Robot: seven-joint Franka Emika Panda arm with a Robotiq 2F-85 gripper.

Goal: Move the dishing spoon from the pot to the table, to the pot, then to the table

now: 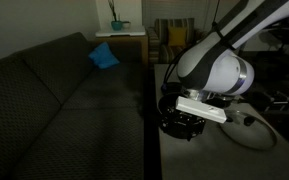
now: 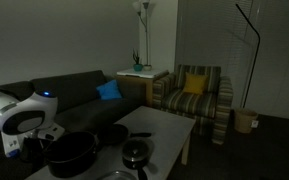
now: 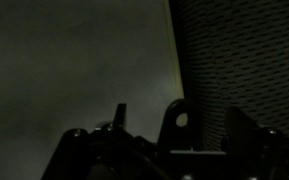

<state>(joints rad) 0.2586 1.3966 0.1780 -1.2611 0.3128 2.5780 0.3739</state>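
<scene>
The room is very dark. The big black pot stands at the near end of the pale table, which also shows in an exterior view. My gripper hangs low over the table's edge beside the sofa, just left of the pot in an exterior view. In the wrist view the gripper shows as dark fingers over the table top. I cannot make out the dishing spoon, but the jaws are open and hold nothing.
A long-handled black pan and a small lidded pan stand near the pot. A dark sofa with a blue cushion runs along the table. A striped armchair and a wooden side table stand beyond. A glass pot lid lies on the table.
</scene>
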